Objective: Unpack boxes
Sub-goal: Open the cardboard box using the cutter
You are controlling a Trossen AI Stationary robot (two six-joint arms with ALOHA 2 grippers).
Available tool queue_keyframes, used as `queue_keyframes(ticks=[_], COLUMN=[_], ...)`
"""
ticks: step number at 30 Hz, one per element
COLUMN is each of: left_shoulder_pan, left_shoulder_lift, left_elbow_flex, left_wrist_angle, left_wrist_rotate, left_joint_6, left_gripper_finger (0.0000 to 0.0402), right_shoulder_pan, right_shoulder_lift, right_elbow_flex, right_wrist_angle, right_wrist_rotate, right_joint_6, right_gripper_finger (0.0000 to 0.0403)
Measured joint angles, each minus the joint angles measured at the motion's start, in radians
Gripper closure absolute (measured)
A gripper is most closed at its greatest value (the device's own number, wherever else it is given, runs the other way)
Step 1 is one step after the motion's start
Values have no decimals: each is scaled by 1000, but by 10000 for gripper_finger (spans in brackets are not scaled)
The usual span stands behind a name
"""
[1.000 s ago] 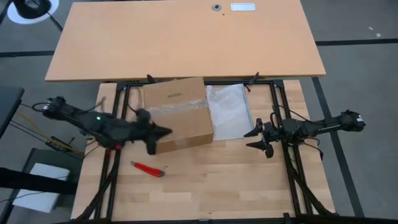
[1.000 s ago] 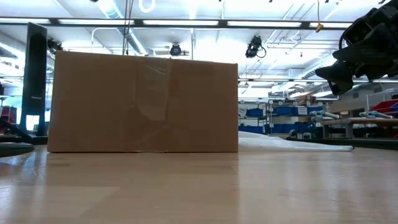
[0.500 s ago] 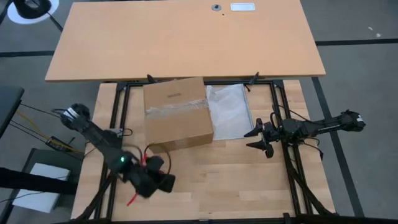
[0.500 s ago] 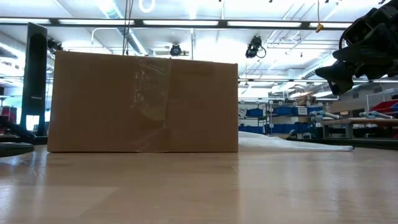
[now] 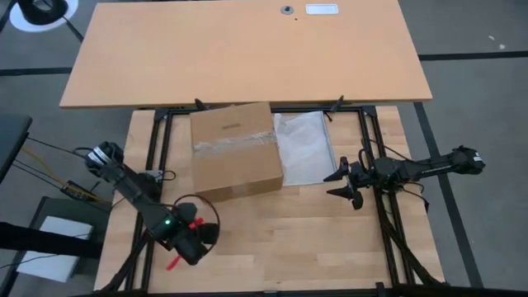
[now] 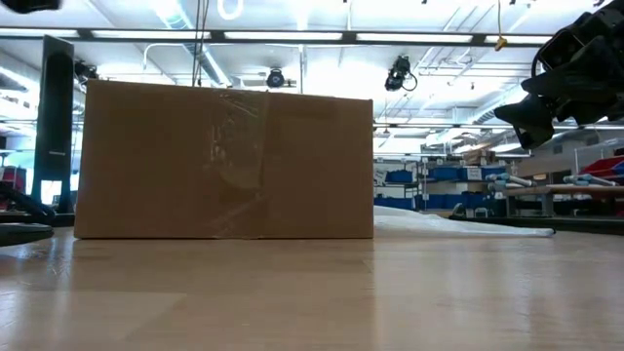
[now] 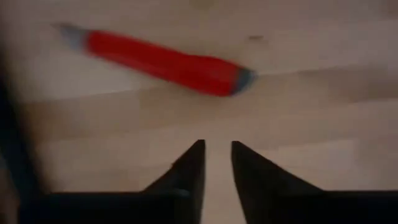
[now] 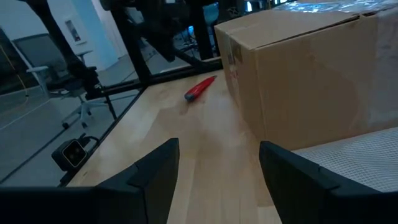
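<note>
The brown cardboard box (image 5: 235, 153) (image 6: 224, 161) (image 8: 311, 68) stands on its bottom at the table's far middle. Its flaps are closed under clear tape (image 5: 233, 145). A red box cutter (image 7: 165, 62) (image 8: 200, 89) lies flat on the table near the box's near-left corner; in the high view the left arm mostly covers it (image 5: 191, 223). My left gripper (image 7: 217, 144) (image 5: 196, 238) moves well above the cutter, pointing down, fingers a narrow gap apart and touching nothing. My right gripper (image 8: 217, 146) (image 5: 337, 183) (image 6: 531, 107) waits open to the right of the box.
A clear plastic bag (image 5: 305, 148) (image 6: 458, 222) lies flat against the box's right side. Black frame rails (image 5: 157, 157) run along the table's left and right. A larger desk (image 5: 247, 49) stands beyond the far edge. Bare wood (image 5: 289, 239) spreads over the near middle and right.
My left gripper has drawn back from the box's near-left corner toward the table's near edge and tipped to point down over the red cutter. The box, bag and right arm have stayed still.
</note>
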Motion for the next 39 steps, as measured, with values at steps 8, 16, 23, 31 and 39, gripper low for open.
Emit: queue_keyframes(ticks=[8,16,23,31,39], left_shoulder_pan=[4,25,47,53,52], left_shoulder_lift=[-1,0,0,0,1], left_elbow_flex=[-16,-197,-301,-425,-437], left_wrist_angle=[-170,74,88,230,254], left_wrist_rotate=[75,76,0,-9,7], left_joint_6=[-59,-72,-64,-59,-55], left_gripper_finger=[169,142,146,147,147], right_shoulder_pan=[0,0,0,0,0], right_shoulder_lift=[0,0,0,0,0], right_elbow_flex=[0,0,0,0,1], right_wrist_angle=[0,0,1,2,4], right_wrist_rotate=[0,0,0,0,0], right_joint_6=[0,0,0,0,0], right_gripper_finger=[175,175,175,175,175])
